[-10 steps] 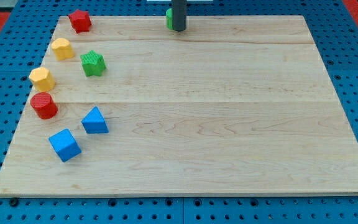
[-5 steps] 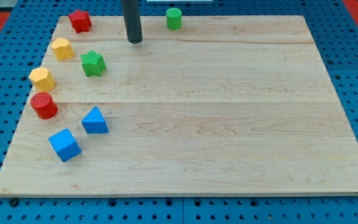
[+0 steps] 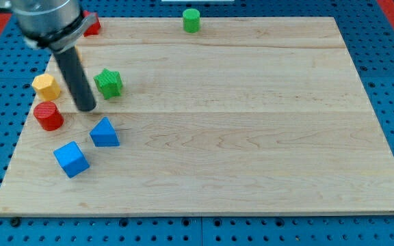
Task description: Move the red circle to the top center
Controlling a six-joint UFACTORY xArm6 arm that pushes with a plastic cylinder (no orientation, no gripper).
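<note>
My tip [image 3: 85, 107] sits at the left of the frame, just right of the red circle [image 3: 48, 116] and slightly above it, not touching as far as I can see. This end effector is a plain rod, so it has nothing to open or close and holds nothing. The green star [image 3: 109, 83] is just up and right of it, the blue triangle [image 3: 104, 132] just below, the yellow hexagon [image 3: 46, 85] to its upper left.

The red circle lies near the tabletop's [image 3: 252, 137] left edge, far from the top centre where the green cylinder [image 3: 191, 20] stands. To push it well, I judge the tip should get round to the circle's lower left side, then drive up and right, steering between star and triangle.

Against the earlier frames, the rod has swept down from the top edge, and the star has shifted a little right. The red star [image 3: 92, 24] is now partly hidden behind the arm; the blue cube [image 3: 71, 158] is unchanged.
</note>
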